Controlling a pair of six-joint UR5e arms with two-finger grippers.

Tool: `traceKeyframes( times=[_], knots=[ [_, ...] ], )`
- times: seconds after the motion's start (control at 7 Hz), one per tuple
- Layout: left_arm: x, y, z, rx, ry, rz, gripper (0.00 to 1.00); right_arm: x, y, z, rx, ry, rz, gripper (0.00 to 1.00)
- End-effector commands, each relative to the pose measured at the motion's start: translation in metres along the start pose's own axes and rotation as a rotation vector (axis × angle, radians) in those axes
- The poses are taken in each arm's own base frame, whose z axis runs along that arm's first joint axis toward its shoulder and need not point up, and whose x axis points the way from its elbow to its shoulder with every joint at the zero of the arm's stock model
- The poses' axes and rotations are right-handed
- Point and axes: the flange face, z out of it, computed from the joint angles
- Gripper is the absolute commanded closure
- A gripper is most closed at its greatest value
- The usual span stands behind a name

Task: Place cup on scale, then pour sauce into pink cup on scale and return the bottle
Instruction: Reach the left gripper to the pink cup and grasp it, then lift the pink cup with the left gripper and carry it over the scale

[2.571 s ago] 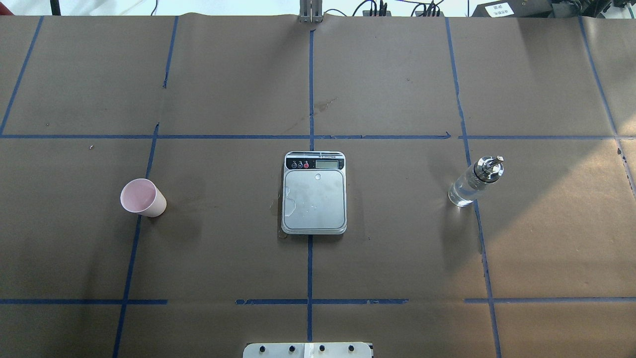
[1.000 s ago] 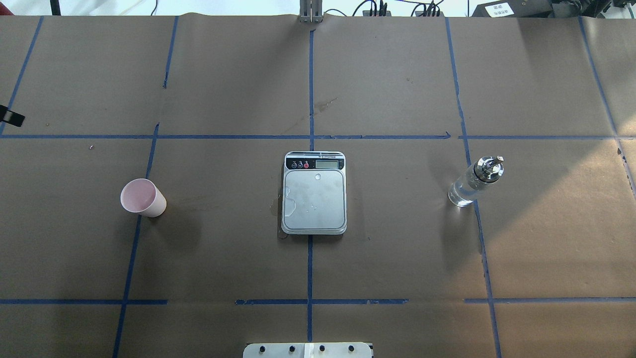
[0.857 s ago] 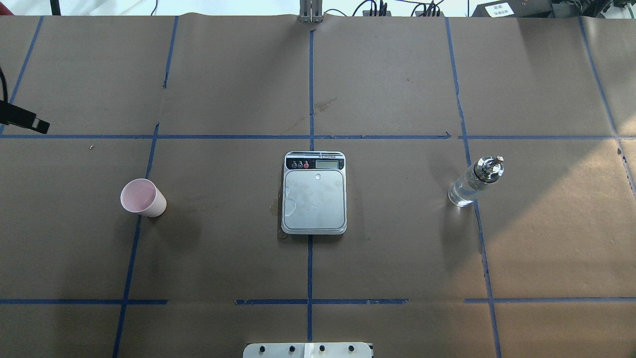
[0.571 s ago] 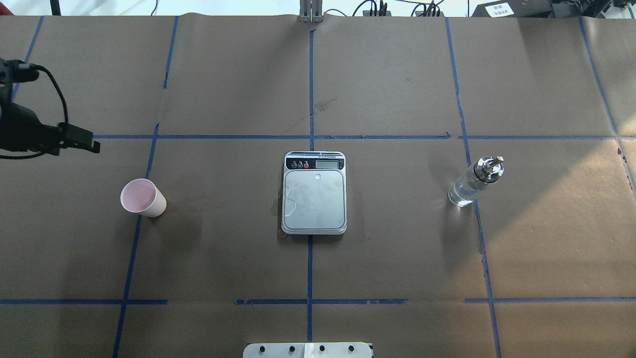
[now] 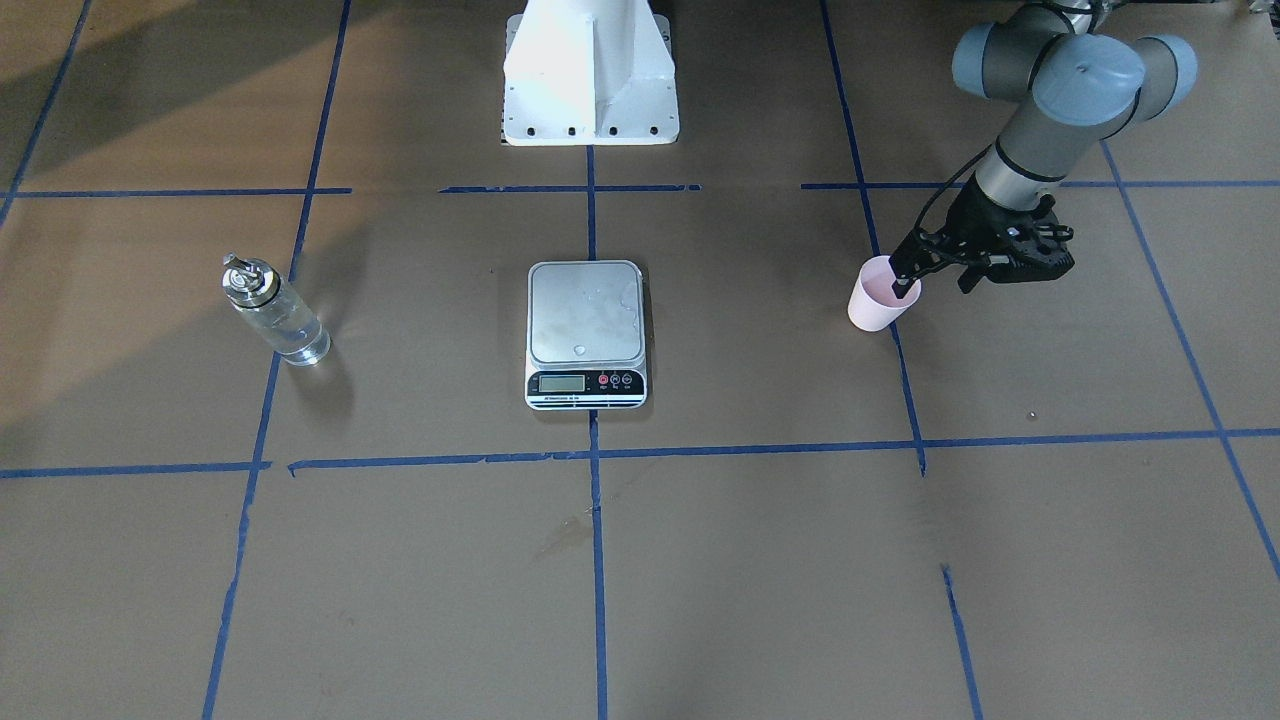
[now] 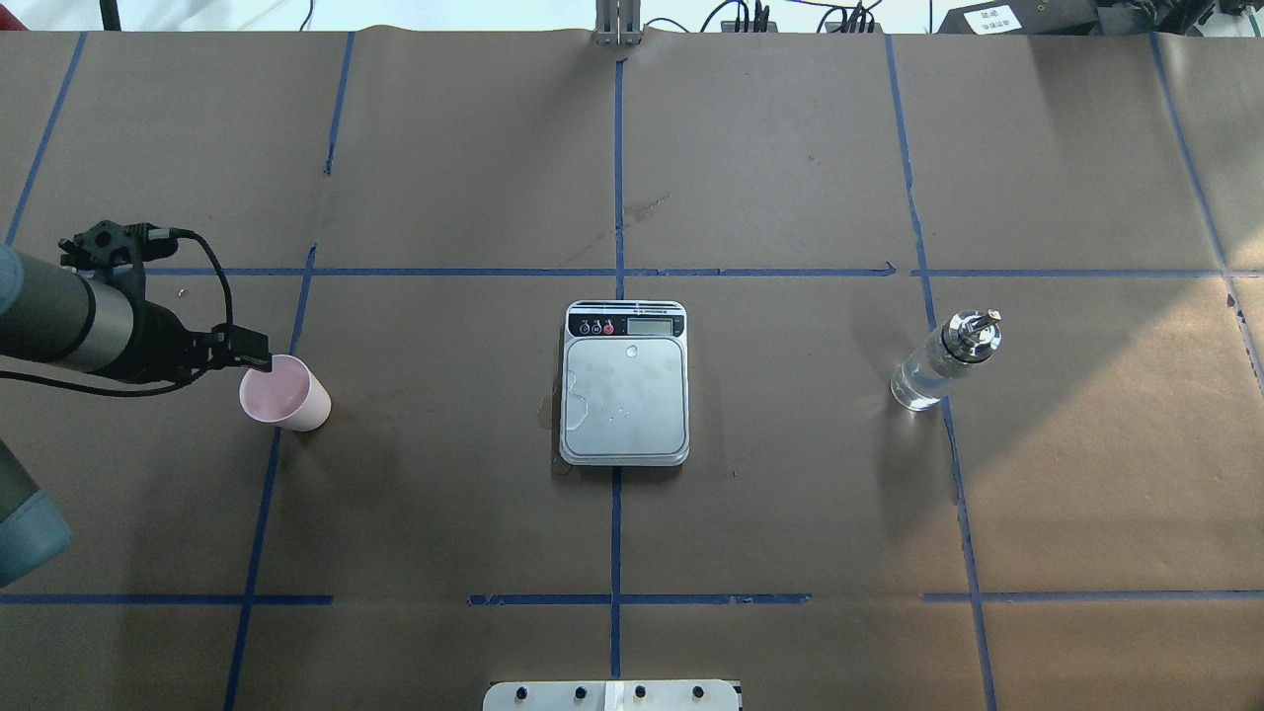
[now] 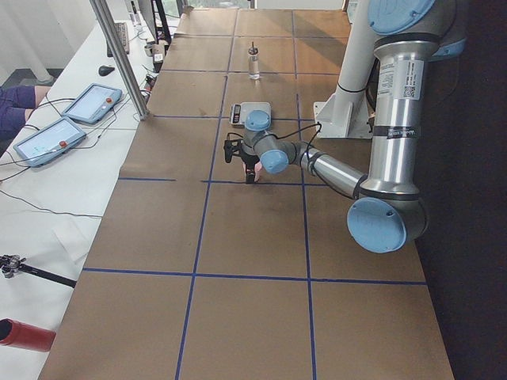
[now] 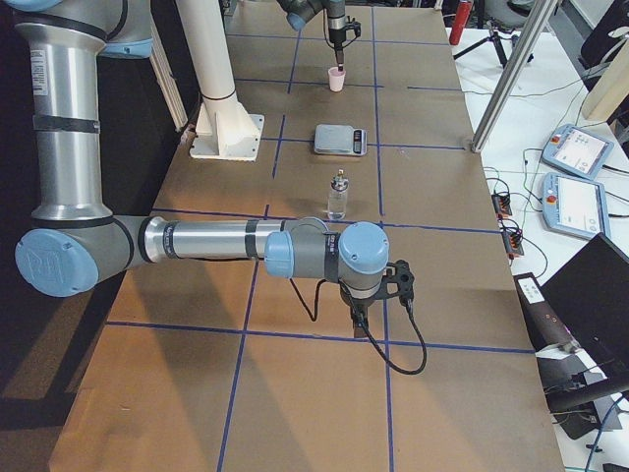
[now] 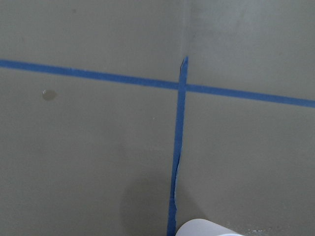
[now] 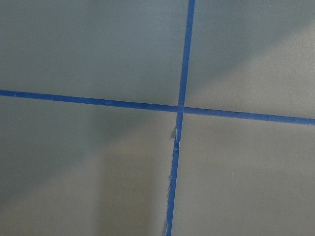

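Note:
The pale pink cup (image 6: 294,400) stands upright on the brown paper at the table's left, also seen in the front-facing view (image 5: 870,310). My left gripper (image 6: 255,354) is open at its rim. In the front-facing view the left gripper (image 5: 932,286) has one finger over the cup's mouth and the other outside it. The scale (image 6: 624,405) lies at the centre with nothing on its platform. The glass bottle (image 6: 933,370) with clear sauce stands at the right. My right gripper (image 8: 360,317) shows only in the exterior right view, low over the table's near end; I cannot tell if it is open.
The robot's white base (image 5: 590,70) stands at the table's near edge. Blue tape lines grid the brown paper. A metal post (image 8: 511,69) and tablets (image 8: 580,152) are at the operators' side.
My left arm has come in from the left edge and moved down and right until its gripper reached the cup's rim. Cup, scale and bottle have not moved.

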Motion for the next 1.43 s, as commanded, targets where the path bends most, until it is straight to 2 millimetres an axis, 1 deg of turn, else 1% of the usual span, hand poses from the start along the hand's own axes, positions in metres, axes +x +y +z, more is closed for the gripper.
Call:
traceKeyframes(
  times=[0.0,0.14,0.29,0.43,0.57,0.71,0.86,1.0,1.14,1.29],
  knots=[
    [0.005,0.008,0.007,-0.019,0.000,0.015,0.01,-0.001,0.000,-0.001,0.002,-0.002,0.006,0.00],
    [0.005,0.009,0.008,-0.023,-0.002,0.016,0.15,-0.001,0.000,-0.001,0.002,-0.003,0.006,0.00],
    [0.006,0.010,0.008,-0.027,-0.003,0.016,0.71,-0.002,-0.001,-0.001,0.003,-0.003,0.004,0.00],
    [0.005,0.009,0.008,-0.026,-0.004,0.014,1.00,-0.002,-0.001,-0.001,0.003,-0.003,0.004,0.00],
    [0.007,0.009,0.005,-0.023,0.001,0.014,1.00,-0.002,-0.001,-0.001,0.003,-0.011,0.006,0.00],
    [0.011,0.007,-0.004,-0.016,0.015,0.007,1.00,-0.003,-0.001,-0.001,0.003,-0.012,0.007,0.00],
    [0.019,0.008,-0.024,-0.041,0.058,0.003,1.00,-0.002,-0.001,-0.001,0.003,-0.011,0.009,0.00],
    [0.023,-0.010,-0.064,-0.007,0.062,-0.035,1.00,-0.003,-0.001,-0.001,0.004,-0.011,0.009,0.00],
    [0.065,-0.020,-0.095,0.007,0.073,-0.040,1.00,-0.003,-0.001,-0.001,0.003,-0.012,0.010,0.00],
    [0.124,-0.039,-0.113,0.001,0.048,-0.069,1.00,-0.003,-0.001,-0.002,0.004,-0.014,0.009,0.00]
  ],
)
